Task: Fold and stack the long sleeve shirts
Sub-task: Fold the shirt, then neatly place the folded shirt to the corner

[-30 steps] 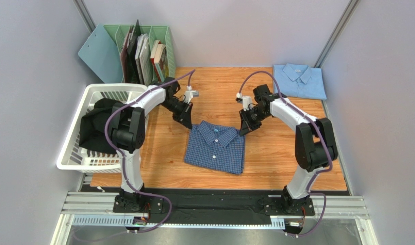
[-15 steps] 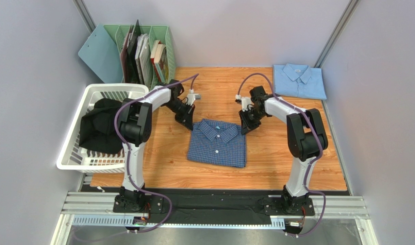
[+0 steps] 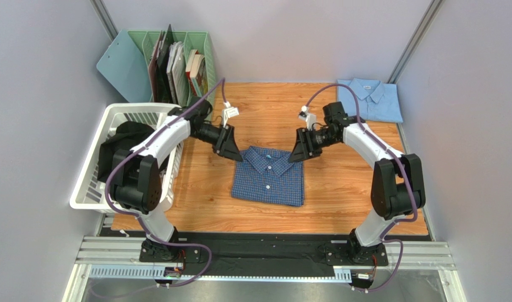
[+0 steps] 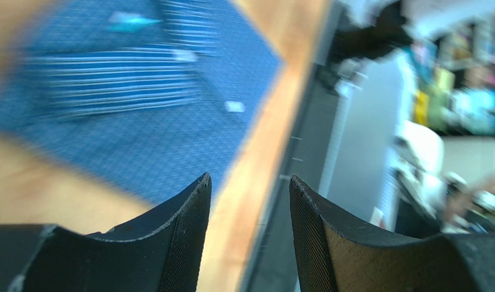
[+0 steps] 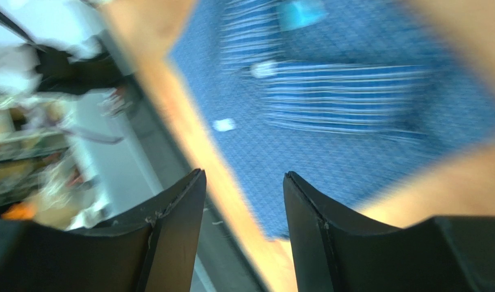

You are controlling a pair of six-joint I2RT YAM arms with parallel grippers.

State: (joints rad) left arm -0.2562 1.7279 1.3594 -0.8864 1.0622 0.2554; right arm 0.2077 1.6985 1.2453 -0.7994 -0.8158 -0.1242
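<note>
**Both shirts folded; stacking not yet done.**
Checked shirt (image 3: 268, 177) lies mid bench (image 3: 340, 195), pale shirt (image 3: 369, 99) well apart; left hand (image 4: 250, 182) and right hand (image 5: 244, 177) parted, empty.

The checked shirt (image 3: 268, 178) has been shifted and squared on the bench (image 3: 340, 182) from its earlier tilt. The left gripper (image 3: 234, 154) and right gripper (image 3: 295, 156) have been raised clear of its shoulders.

Left gripper (image 4: 250, 179) and right gripper (image 5: 244, 173) angle inward toward each other, fingers (image 4: 186, 243) parted, empty.
</note>
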